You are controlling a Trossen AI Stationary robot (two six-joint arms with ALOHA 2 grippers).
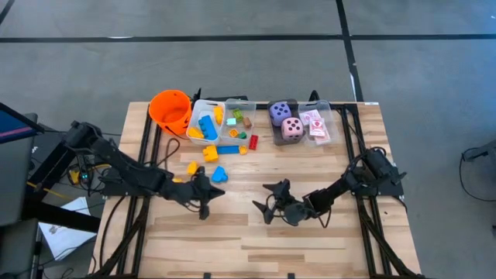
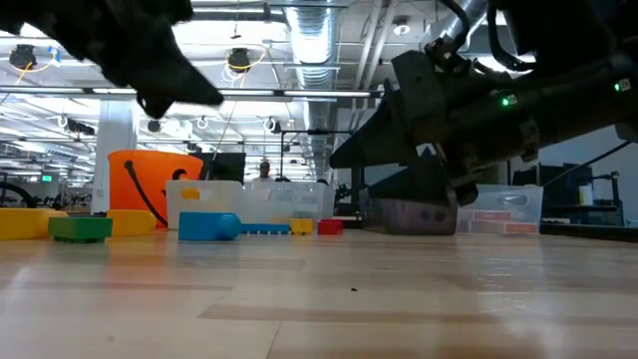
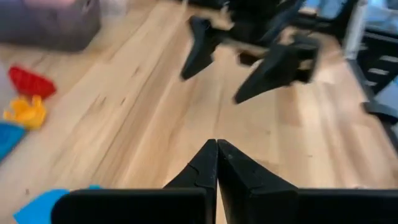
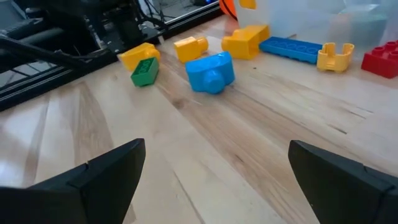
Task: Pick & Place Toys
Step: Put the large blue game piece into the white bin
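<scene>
Loose toy blocks lie on the wooden table: a blue block (image 1: 219, 174) (image 4: 210, 71), a green one (image 4: 145, 71), yellow ones (image 1: 210, 153) (image 4: 245, 40), a flat blue one (image 4: 297, 48) and a red one (image 1: 253, 142). One clear bin (image 1: 213, 122) holds several blocks. A dark grey bin (image 1: 335, 116) holds a purple die (image 1: 280, 113) and a pink die (image 1: 292, 128), and a clear bin beside it holds red-patterned cards (image 1: 318, 124). My left gripper (image 1: 203, 198) (image 3: 216, 165) hangs shut above the table, just nearer than the blue block. My right gripper (image 1: 271, 201) (image 4: 214, 180) stands open low over bare wood at mid-table, pointing toward the loose blocks, with nothing between its fingers.
An orange bucket (image 1: 170, 111) stands at the far left beside the bins. The two grippers face each other a short way apart. Bare wood stretches along the near half of the table (image 1: 256, 248).
</scene>
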